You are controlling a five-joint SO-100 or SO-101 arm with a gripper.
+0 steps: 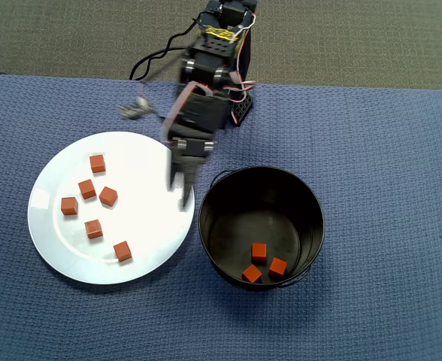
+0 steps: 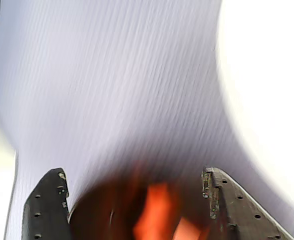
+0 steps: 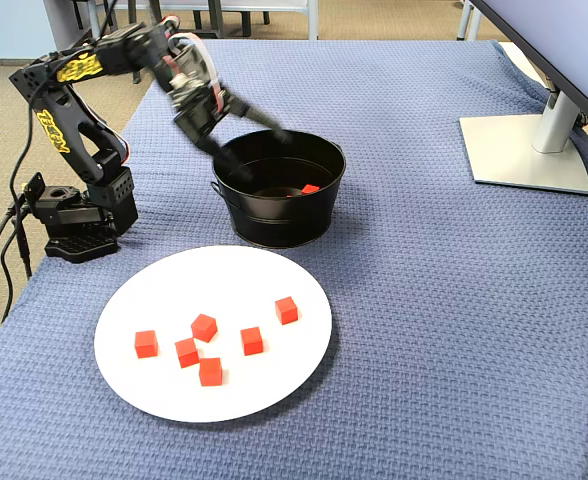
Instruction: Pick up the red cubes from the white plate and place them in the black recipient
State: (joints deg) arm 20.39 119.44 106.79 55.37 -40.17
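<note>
Woven blue cloth point(image 1: 386, 150); gripper point(image 1: 183, 189) fingers apart, empty; glossy round black recipient point(image 1: 311, 218) beside

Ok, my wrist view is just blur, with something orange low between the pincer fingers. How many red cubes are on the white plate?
Observer: Six red cubes lie on the white plate, spread over its left half in the overhead view.
Operator: And in the black pot?
Observer: Three dropped cubes sit on the floor of the black pot, near its lower edge in that view.
Operator: Where is the pincer?
Observer: The pincer is over the plate's right rim, just beside the pot, and it is motion-blurred.
</note>
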